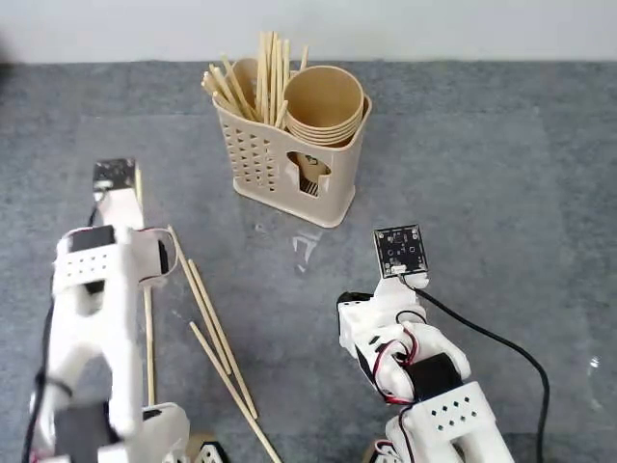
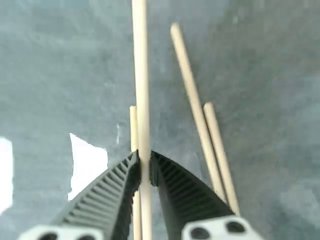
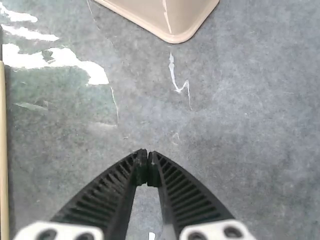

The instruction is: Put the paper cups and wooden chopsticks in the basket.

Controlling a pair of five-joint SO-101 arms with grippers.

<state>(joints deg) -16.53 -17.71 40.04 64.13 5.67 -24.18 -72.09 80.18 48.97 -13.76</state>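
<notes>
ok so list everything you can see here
basket: one, beige, far middle of the mat
paper cups: nested stack, tan, basket's right compartment
bundled chopsticks: many, pale, basket's left compartment
loose chopsticks: at least three, pale, on the mat beside the left arm
held chopstick: one, pale, in the left pincer
mat: one, grey, under everything
left pincer: one, black, shut on the held chopstick
right pincer: one, black, shut, empty, above the mat

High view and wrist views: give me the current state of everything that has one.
basket: upright, part filled.
paper cups: stacked, upright in the basket.
bundled chopsticks: standing on end in the basket.
loose chopsticks: lying flat on the table.
left pincer: shut on one chopstick.
right pincer: shut, empty.
</notes>
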